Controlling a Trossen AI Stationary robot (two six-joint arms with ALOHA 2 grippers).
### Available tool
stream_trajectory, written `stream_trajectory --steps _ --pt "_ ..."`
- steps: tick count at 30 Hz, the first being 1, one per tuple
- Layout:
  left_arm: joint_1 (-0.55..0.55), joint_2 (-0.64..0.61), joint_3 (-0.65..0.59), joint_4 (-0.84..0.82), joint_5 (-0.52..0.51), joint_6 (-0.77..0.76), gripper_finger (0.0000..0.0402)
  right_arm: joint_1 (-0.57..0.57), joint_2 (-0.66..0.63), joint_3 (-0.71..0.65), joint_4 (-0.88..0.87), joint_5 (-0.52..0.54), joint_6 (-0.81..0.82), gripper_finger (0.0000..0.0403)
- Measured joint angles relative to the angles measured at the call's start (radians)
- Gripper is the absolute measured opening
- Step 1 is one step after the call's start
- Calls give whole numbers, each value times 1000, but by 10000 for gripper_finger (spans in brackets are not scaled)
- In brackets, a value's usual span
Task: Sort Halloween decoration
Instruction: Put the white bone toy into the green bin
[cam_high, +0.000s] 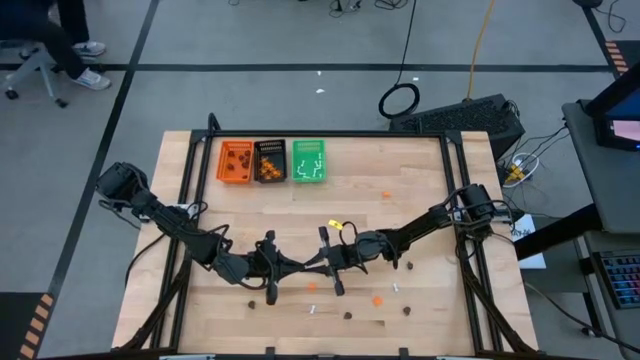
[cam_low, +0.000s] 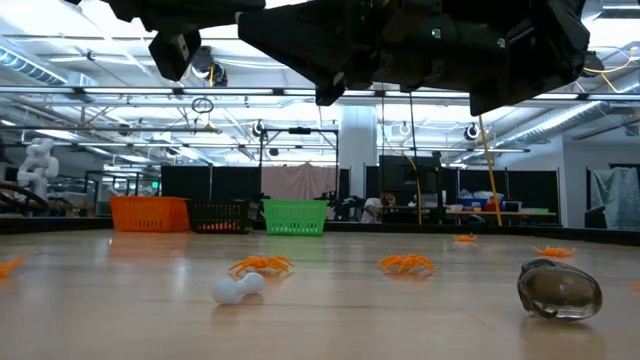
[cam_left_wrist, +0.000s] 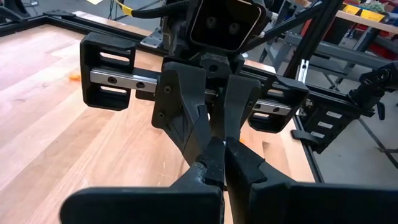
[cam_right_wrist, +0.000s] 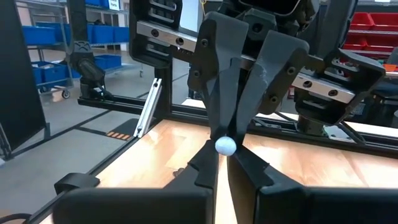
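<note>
White stick (cam_right_wrist: 225, 146) (perhaps a bone) clamped where both grippers' closed fingers (cam_right_wrist: 219, 118) meet.

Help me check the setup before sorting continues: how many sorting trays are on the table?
3, side by side near the table's far edge, left of centre: the orange tray on the left, the black tray in the middle, the green tray on the right. None looks hidden.

A grey floor (cam_high: 300, 40) crossed by black tape lines surrounds the wooden table (cam_high: 420, 170). A cable loop (cam_high: 399, 100) lies beyond the table's far edge, beside a large black case (cam_high: 470, 115). An office chair (cam_high: 30, 65) stands at the far left. Ceiling strip lights (cam_low: 90, 50) glow overhead; blue bins (cam_right_wrist: 102, 31) fill shelving.
</note>
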Motion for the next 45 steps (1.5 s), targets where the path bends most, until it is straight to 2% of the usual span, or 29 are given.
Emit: stream_trajectory --steps 10,20,26,38,41,45 --pt "0 0 0 -1 6 46 8 -2 0 3 -11 -3 -2 3" --pt "0 -38 -1 -8 -11 53 122 -6 -1 8 8 -5 -22 0" --pt "-5 -68 -1 -6 -56 114 161 -6 -1 8 9 -6 -22 0" --pt "-9 -88 -1 -10 -83 141 167 -12 -1 6 1 -5 -19 0" --pt "-16 -89 -1 -82 -88 96 167 -12 -4 6 -27 -5 -27 0" --pt "-50 -89 -1 -257 -88 -59 166 -12 -44 4 -155 -5 -42 0"
